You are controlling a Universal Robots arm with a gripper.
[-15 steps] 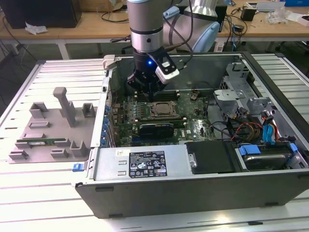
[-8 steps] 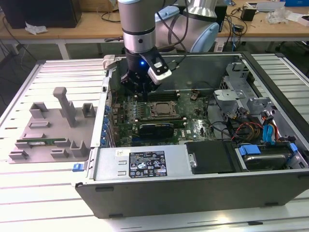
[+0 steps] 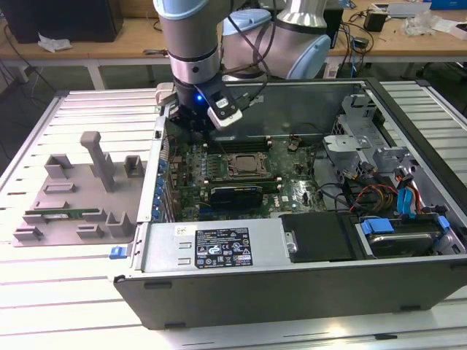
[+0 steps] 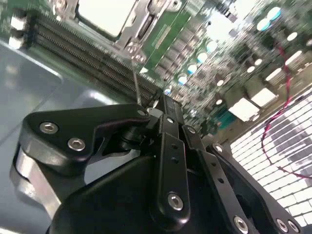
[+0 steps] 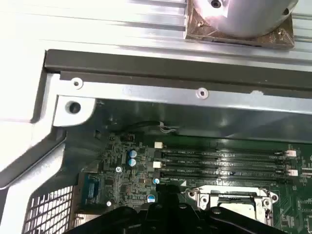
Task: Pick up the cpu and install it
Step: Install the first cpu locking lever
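Observation:
My gripper [image 3: 191,125] hangs inside the open computer case, low over the motherboard [image 3: 292,179], just to the exterior view's left of the processor socket [image 3: 244,165]. In the second wrist view its black fingers [image 4: 163,122] are drawn together, and I see nothing between them. A thin metal rod [image 4: 134,73] stands up from the board right by the fingertips. Beyond it, a pale silver square, apparently the cpu [image 4: 105,14], lies inside the socket's metal frame [image 4: 139,29]. The first wrist view shows the socket frame [image 5: 234,197] beside the memory slots [image 5: 219,163].
The case walls [image 3: 157,168] close in around the gripper. A black card [image 3: 237,195] and the power supply [image 3: 211,248] lie nearer the camera, with drive bays and cables [image 3: 394,197] at the exterior view's right. A grey fixture tray [image 3: 73,197] holding a green memory stick [image 3: 62,215] sits outside the case.

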